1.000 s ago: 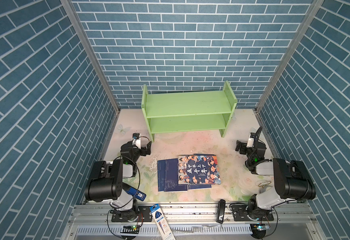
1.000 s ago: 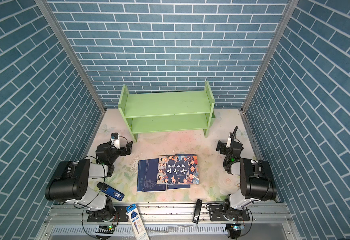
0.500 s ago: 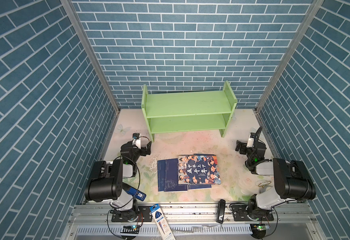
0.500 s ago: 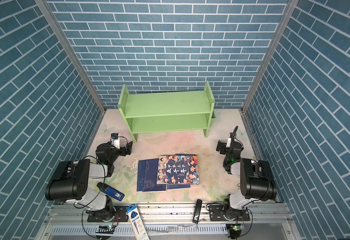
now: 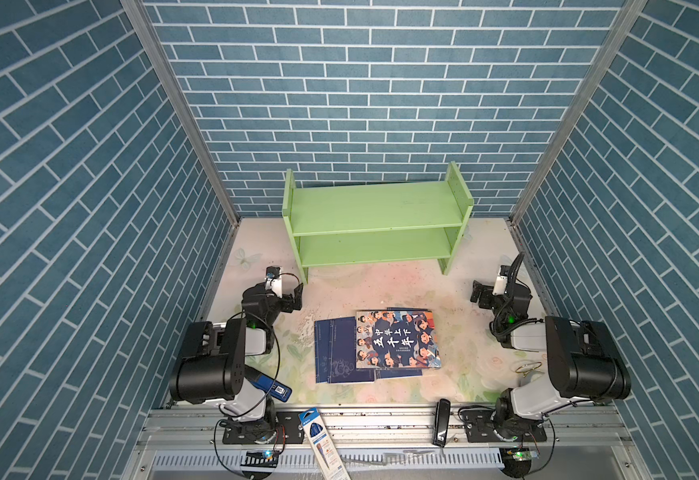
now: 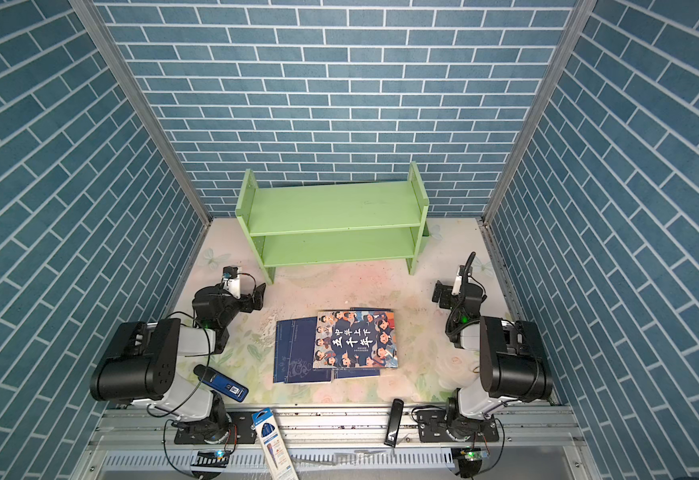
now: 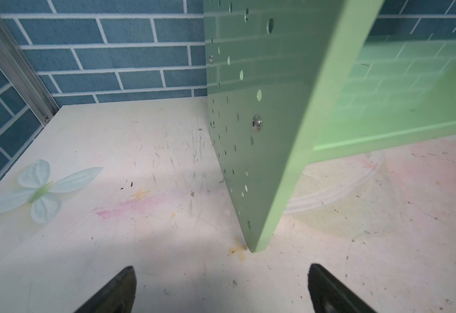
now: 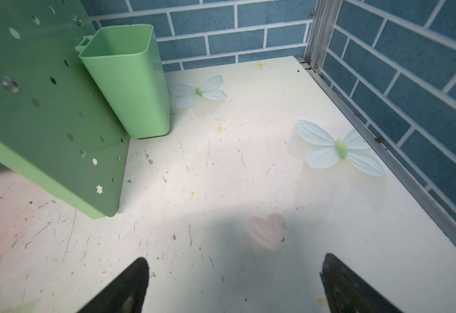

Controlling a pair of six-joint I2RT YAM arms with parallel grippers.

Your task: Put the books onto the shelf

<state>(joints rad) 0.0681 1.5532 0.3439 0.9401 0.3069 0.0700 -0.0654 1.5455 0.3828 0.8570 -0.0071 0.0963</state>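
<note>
The table [image 5: 381,286] between the books [image 5: 397,338] and the shelf [image 5: 374,212] is bare, so a gripper can pass there, and both tiers stand open to the front. The raised side panels [image 5: 459,194] close the shelf's ends, and a green cup [image 8: 129,81] hangs outside the right panel, perhaps touching the table.

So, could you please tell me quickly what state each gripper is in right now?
Left gripper: open, holding nothing.
Right gripper: open, holding nothing.
</note>
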